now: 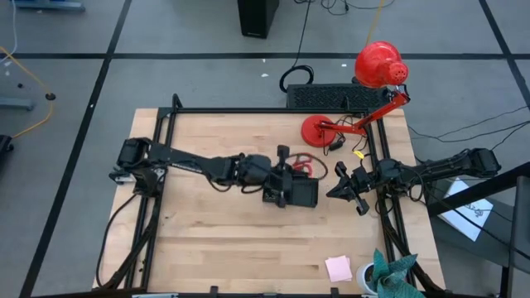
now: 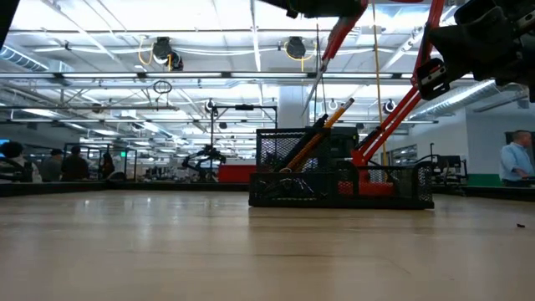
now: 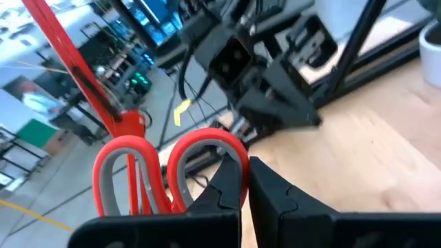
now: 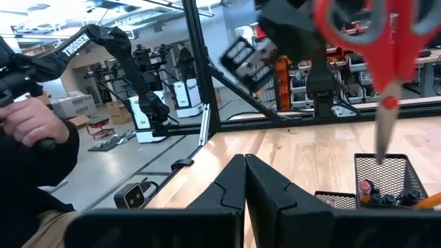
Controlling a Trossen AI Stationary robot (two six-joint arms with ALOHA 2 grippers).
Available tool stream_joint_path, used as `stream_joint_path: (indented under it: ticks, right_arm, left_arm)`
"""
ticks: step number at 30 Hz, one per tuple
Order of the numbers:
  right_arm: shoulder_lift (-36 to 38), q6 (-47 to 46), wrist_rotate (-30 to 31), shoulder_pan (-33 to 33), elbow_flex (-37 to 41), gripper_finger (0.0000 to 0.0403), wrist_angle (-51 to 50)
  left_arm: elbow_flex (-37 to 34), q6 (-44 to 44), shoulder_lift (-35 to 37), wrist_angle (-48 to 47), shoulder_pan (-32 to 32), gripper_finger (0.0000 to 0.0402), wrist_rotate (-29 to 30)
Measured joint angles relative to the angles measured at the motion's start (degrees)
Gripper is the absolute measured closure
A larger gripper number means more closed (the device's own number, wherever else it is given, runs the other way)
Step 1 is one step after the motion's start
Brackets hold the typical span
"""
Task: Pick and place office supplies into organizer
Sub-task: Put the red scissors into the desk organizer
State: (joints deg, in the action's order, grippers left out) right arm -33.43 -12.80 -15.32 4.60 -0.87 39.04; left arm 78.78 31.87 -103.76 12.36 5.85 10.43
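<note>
The organizer (image 1: 302, 194), a black mesh tray, sits near the middle of the wooden counter (image 1: 215, 240), and in the low view (image 2: 341, 180) orange pencils (image 2: 318, 138) lean slanted out of one of its compartments. The red desk lamp (image 1: 377, 64) stands at the far right of the counter, its round base (image 1: 319, 131) behind the organizer and its arm rising toward the shade. The left arm reaches in from the left, and its end effector (image 1: 286, 178) hangs over the organizer's left end, gripping the red-handled scissors (image 3: 155, 176) by one handle loop, with its fingers (image 3: 231, 182) pinched through that loop. In the right wrist view the scissors (image 4: 382, 48) hang point down, the tip just above or at the rim of a mesh compartment (image 4: 386, 179) that holds pens. The right end effector (image 1: 348, 186) hovers just right of the organizer, its two fingers (image 4: 241, 182) pressed together on nothing. A pink sticky-note pad (image 1: 338, 268) lies near the front right edge, well apart from the organizer, with a potted teal-green plant (image 1: 393, 273) beside it. A small yellow piece (image 1: 358, 153) lies by the lamp's base.
</note>
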Motion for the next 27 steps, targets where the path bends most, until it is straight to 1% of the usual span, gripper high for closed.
stream_joint_path:
  ticks: [3, 5, 7, 10, 13, 15, 17, 20, 22, 27]
  right_arm:
    - [0.0, -0.02, -0.05, 0.0, 0.0, 0.0403, -0.2]
    - [-0.04, -0.02, -0.75, 0.0, -0.01, 0.0403, -0.2]
    - [0.06, -0.02, -1.68, 0.0, 0.0, 0.0403, -0.21]
    - [0.06, -0.04, -2.92, 0.01, 0.0, 0.0403, 0.86]
    - [0.02, -0.53, -2.94, 0.0, 0.0, 0.0403, 1.08]
    - [-0.02, -1.19, -2.94, 0.02, -0.01, 0.0403, 1.02]
    - [-0.06, -1.47, -2.92, 0.01, 0.0, 0.0403, 0.98]
    - [-0.05, -1.51, -2.9, 0.02, 0.0, 0.0403, 1.02]
    - [-0.07, -1.48, -2.76, 0.01, -0.02, 0.0403, 1.02]
    - [-0.07, -0.16, -2.19, 0.0, -0.02, 0.0403, 1.06]
  left_arm:
    - [-0.68, -0.21, 1.25, 0.6, -1.26, 0.0396, -2.76]
    - [-1.75, 0.54, 3.65, -1.01, -1.38, 0.0395, -4.24]
    - [-2.91, 1.45, 5.65, 0.91, -1.39, 0.0397, -8.01]
    - [-6.91, 1.59, 9.62, 1.19, -1.97, 0.0397, -12.31]
    - [-12.43, 0.33, 12.26, 5.43, -3.99, 0.0395, -18.27]
    - [-16.14, -0.99, 12.97, 10.41, -5.52, 0.0397, -21.22]
    - [-19.68, -2.39, 13.38, 15.44, -6.81, 0.0398, -22.94]
    - [-23.11, -3.94, 13.36, 21.75, -8.26, 0.0395, -25.13]
    - [-24.43, -4.56, 13.36, 23.4, -8.72, 0.0397, -25.42]
    - [-26.17, -4.84, 12.85, 23.13, -8.84, 0.0394, -25.43]
